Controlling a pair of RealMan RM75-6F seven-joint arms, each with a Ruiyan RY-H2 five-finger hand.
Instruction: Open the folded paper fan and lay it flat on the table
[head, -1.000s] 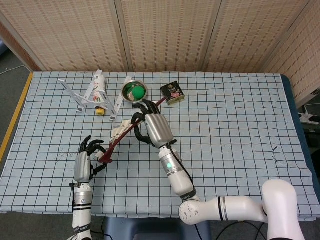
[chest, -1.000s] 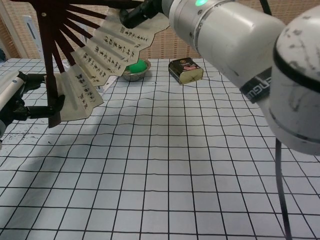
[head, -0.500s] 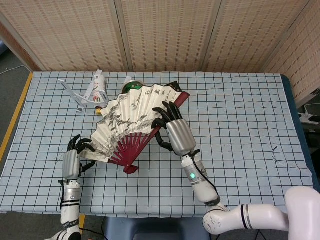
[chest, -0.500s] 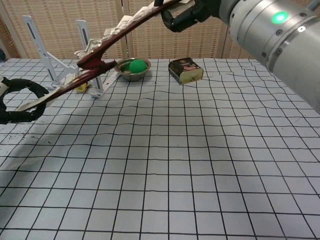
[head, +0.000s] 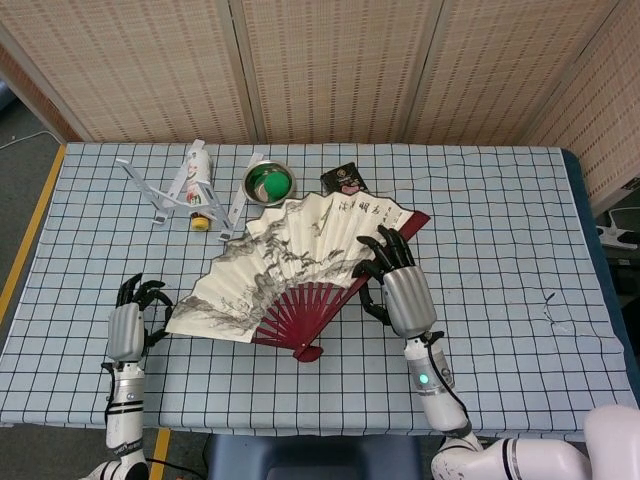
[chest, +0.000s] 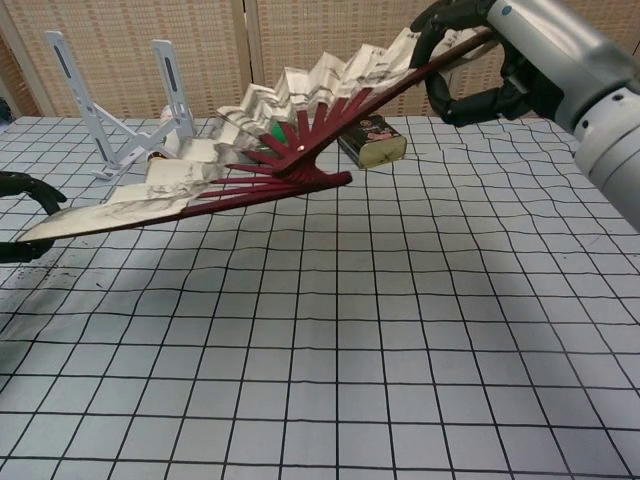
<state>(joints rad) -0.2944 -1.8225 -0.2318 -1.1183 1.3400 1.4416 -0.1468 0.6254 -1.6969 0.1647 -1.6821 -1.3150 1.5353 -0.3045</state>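
Note:
The paper fan (head: 290, 260) is spread wide open, its painted leaf facing up and its dark red ribs meeting at a pivot near the table's front. My right hand (head: 400, 290) grips the right outer rib and holds that side high above the table; the chest view shows the fan (chest: 260, 140) tilted, sloping down to the left. My left hand (head: 128, 325) sits at the fan's low left tip. In the chest view its fingers (chest: 25, 185) arc apart above and below the tip, and a small gap shows between hand and fan in the head view.
A dark tin (head: 343, 180) stands just behind the fan, also seen as the tin (chest: 372, 140) under its raised edge. A metal bowl (head: 268, 182) with a green ball, a white folding stand (head: 165, 190) and a bottle (head: 199, 185) lie at the back left.
The open fan went from upright to face up and shifted right and toward the front. My right hand carried its rib rightward; my left hand let go of the left rib and drew back left.

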